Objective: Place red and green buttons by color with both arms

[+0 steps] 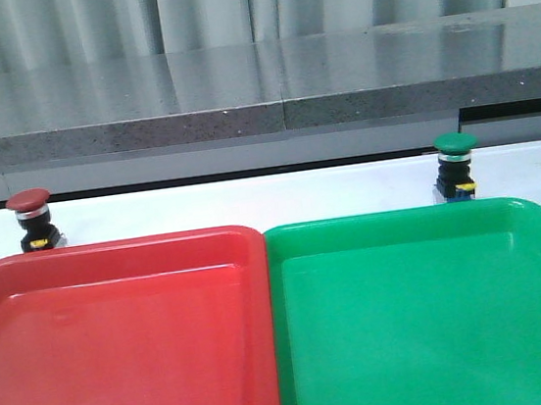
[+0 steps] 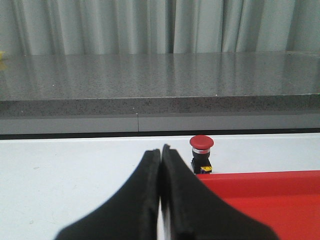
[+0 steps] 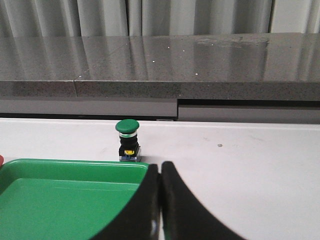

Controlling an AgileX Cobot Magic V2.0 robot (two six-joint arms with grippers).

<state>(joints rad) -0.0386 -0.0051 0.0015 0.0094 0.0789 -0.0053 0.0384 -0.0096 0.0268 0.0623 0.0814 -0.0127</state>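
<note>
The red button (image 1: 32, 220) stands upright on the white table just behind the red tray's (image 1: 109, 254) far left rim; it also shows in the left wrist view (image 2: 201, 153). The green button (image 1: 457, 166) stands upright behind the green tray's (image 1: 391, 221) far rim, and shows in the right wrist view (image 3: 127, 139). My left gripper (image 2: 161, 150) is shut and empty, well short of the red button. My right gripper (image 3: 160, 166) is shut and empty, short of the green button. Neither arm shows in the front view.
The red tray (image 2: 260, 176) and green tray (image 3: 70, 165) lie side by side at the table's front, both bare inside. A grey stone ledge (image 1: 257, 90) runs along the back of the table, with curtains behind it.
</note>
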